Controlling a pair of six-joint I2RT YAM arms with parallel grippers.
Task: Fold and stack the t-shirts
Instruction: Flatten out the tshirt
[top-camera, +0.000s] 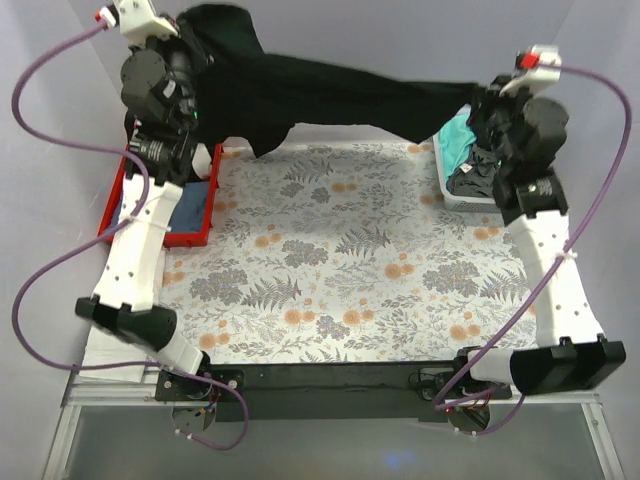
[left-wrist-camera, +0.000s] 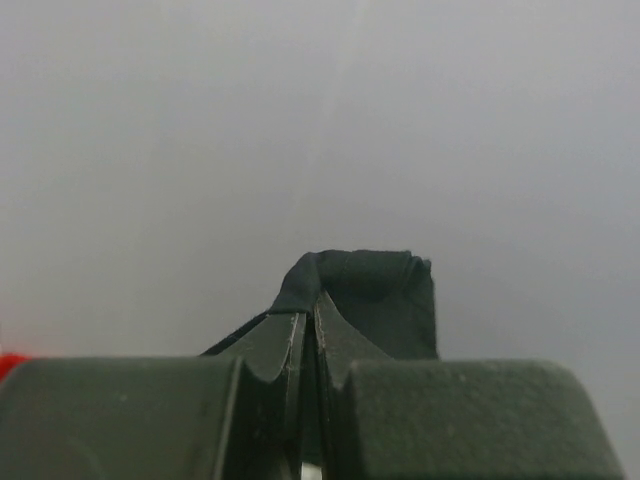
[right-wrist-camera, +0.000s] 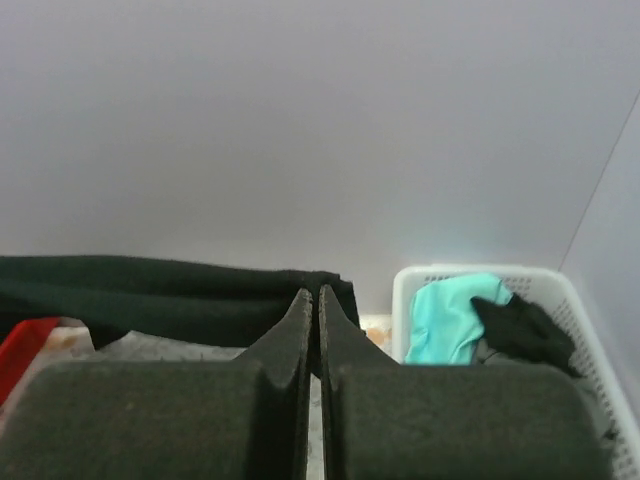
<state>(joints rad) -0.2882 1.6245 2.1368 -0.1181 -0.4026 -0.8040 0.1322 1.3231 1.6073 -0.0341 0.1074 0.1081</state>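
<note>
A plain black t-shirt (top-camera: 320, 100) hangs stretched in the air above the table's far edge, held at both ends. My left gripper (top-camera: 190, 45) is raised at the far left and shut on one end of the black shirt (left-wrist-camera: 375, 290), whose cloth bunches past its tips. My right gripper (top-camera: 478, 105) at the far right is shut on the other end of that shirt (right-wrist-camera: 150, 295). Other t-shirts, one teal (top-camera: 458, 140) and one dark (top-camera: 475, 180), lie in the white basket (top-camera: 450, 195); the teal shirt (right-wrist-camera: 455, 315) also shows in the right wrist view.
A red tray (top-camera: 190, 235) with a blue cloth (top-camera: 190, 205) in it sits at the table's left edge under my left arm. The floral tablecloth (top-camera: 340, 270) covers the table. Grey walls stand close behind. Purple cables loop beside both arms.
</note>
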